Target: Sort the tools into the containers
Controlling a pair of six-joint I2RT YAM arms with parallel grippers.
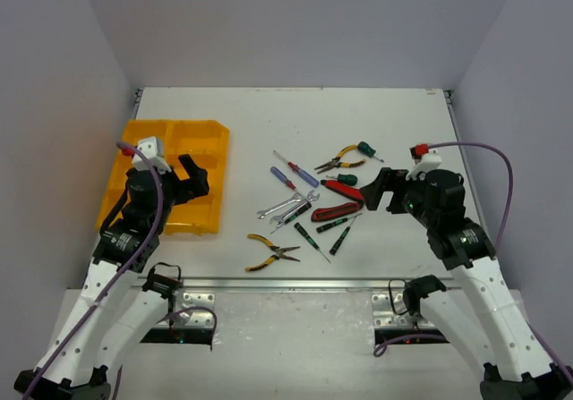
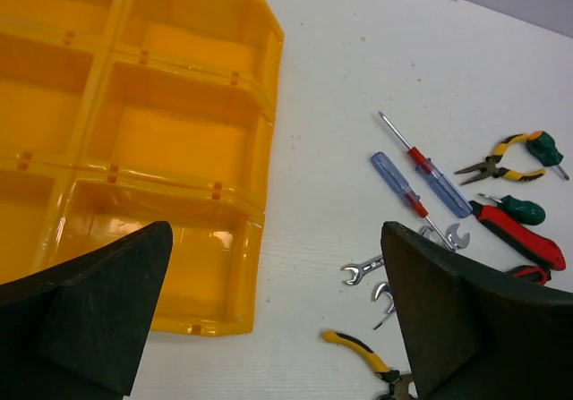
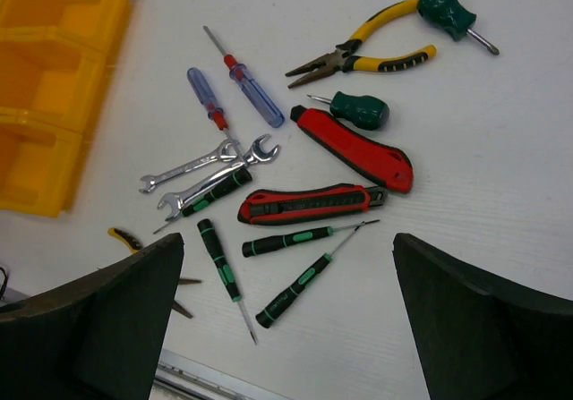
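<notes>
The left gripper (image 2: 276, 239) hangs spread wide and empty with the yellow tray (image 2: 179, 140) between and ahead of its jaws, while the equally open right gripper (image 3: 288, 243) has the scattered tools (image 3: 304, 205), two seemingly utility knives, just ahead.

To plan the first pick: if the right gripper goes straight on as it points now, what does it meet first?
Most likely the slim black-green screwdrivers lying centred ahead of the open right gripper, then the red utility knife; depth is hard to judge.
</notes>
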